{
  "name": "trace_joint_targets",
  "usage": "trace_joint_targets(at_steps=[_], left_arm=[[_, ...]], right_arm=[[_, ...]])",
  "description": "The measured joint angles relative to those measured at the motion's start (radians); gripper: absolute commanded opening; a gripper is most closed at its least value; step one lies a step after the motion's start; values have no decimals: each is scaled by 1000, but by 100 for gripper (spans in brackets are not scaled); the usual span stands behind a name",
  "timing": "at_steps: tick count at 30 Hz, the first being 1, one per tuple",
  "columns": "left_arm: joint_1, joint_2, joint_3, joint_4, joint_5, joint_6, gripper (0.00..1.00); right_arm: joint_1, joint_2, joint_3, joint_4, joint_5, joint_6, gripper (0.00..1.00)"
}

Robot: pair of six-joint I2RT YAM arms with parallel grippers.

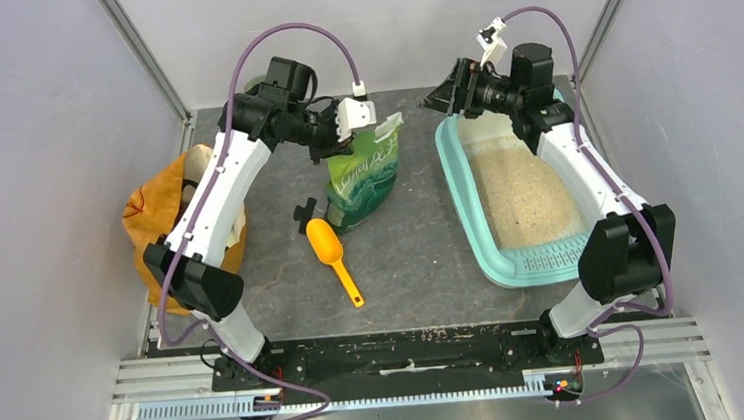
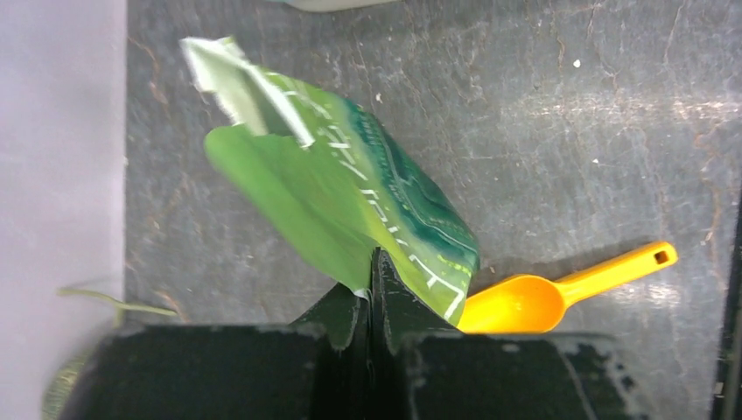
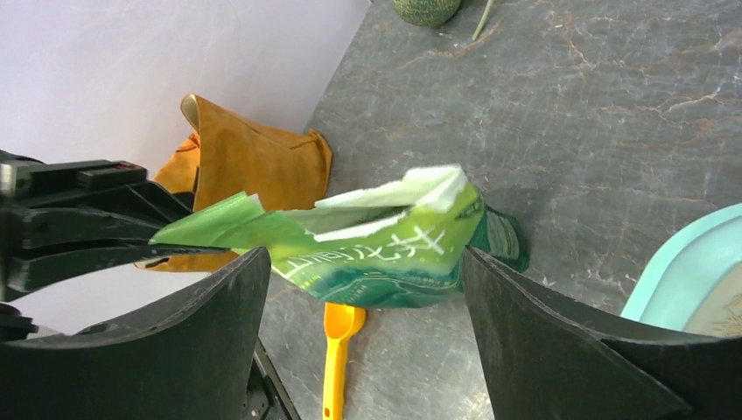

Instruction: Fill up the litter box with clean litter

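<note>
Beige litter granules half-fill the light-teal plastic tray; left tool pinches the green printed pouch, right tool gapes; top-up likely remains.

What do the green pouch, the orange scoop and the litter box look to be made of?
Green pouch: seemingly thin flexible film with a glossy print; it creases, and its torn top looks white inside.
Orange scoop: rigid moulded plastic, smooth and slightly shiny.
Litter box: hard light-teal plastic, probably matte, with a smooth rounded rim.
</note>
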Motion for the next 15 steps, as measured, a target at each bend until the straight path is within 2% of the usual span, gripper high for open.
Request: trace_joint_targets(at_steps=[4, 10, 15], left_arm=[[2, -42, -44, 58, 39, 85, 2], [12, -196, -318, 304, 95, 151, 2], [24, -254, -451, 429, 151, 227, 2]], right_arm=[[0, 0, 8, -58, -5, -55, 86], [0, 0, 47, -161, -9, -174, 80], [8, 25, 109, -275, -15, -321, 73]])
